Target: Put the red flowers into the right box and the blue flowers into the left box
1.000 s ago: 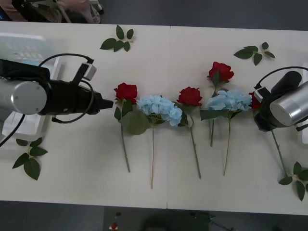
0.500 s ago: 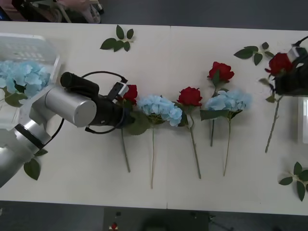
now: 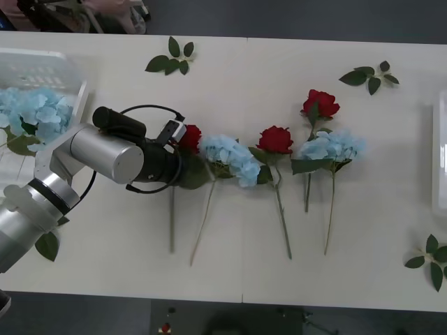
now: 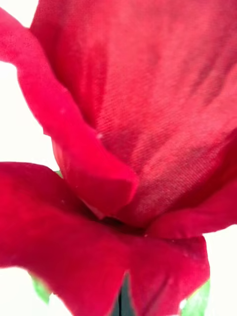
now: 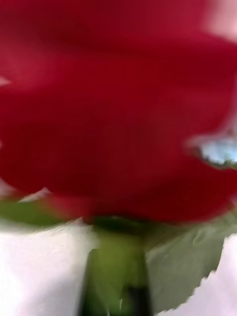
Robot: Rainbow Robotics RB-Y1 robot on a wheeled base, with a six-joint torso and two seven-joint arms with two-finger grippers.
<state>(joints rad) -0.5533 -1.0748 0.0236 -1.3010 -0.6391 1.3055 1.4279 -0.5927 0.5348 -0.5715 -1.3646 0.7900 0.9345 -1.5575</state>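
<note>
**Left arm at the leftmost rose; one rose carried off to the right**

Since half a second ago, the leftmost rose (image 3: pixel 189 136) and the blue hydrangea beside it (image 3: pixel 230 157) have both shifted, their stems now slanting toward me, and my right arm has carried its rose out of the front view. That rose (image 4: pixel 128 148) sits tight against the right wrist camera; the right fingers are clamped on its stem. My left gripper (image 3: pixel 183 164) presses in at the leftmost rose's stem, just under the head, and its fingers are nearly shut.

By my judgement the job is partway: blue flowers (image 3: pixel 31 112) already lie in the left box (image 3: pixel 78 94). Three roses and two hydrangeas remain on the table (image 3: pixel 349 265), the right box (image 3: pixel 440 160) at its far edge.

Hydrangea leaves overlap the neighbouring rose stems, so lifting one may drag another. Loose leaf sprigs (image 3: pixel 171 59) lie well apart.
</note>
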